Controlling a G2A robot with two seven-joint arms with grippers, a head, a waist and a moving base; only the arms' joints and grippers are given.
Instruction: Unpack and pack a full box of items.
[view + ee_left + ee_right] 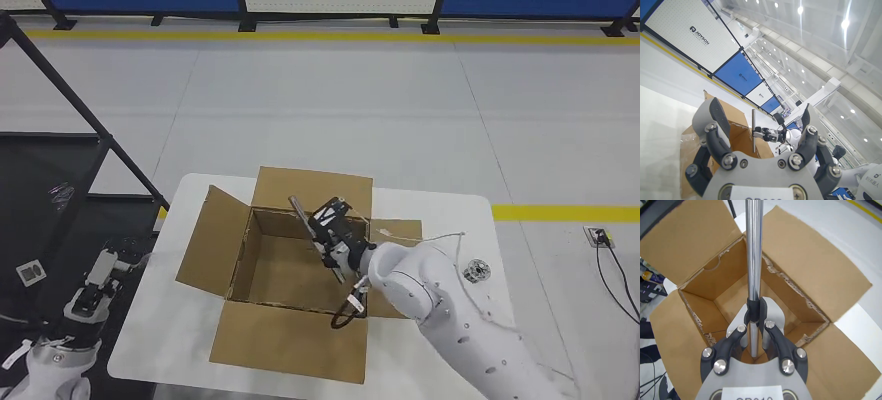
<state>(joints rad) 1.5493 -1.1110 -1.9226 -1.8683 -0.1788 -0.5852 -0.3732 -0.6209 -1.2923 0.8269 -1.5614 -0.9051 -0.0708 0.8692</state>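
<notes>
- Top view: open cardboard box [290, 345] stands on the white table [455, 215], all four flaps folded outward.
- Right gripper [333, 240] is above the box opening, toward its far right corner, and holds a metal rod [300, 210].
- Right wrist view: the fingers [762, 309] are pinched on the rod [753, 256] near its middle. The rod runs out over the box [810, 266] interior, where bare cardboard floor is visible.
- Left wrist view: the rod [753, 130] stands roughly upright in the right gripper [758, 134], above the box [738, 121].
- Left gripper [760, 106]: fingers [715, 109] spread wide, nothing between them.
- Top view: the left gripper [105, 262] is off the table's left edge, apart from the box.
- A small round item [475, 270] lies on the table to the right of the box.
</notes>
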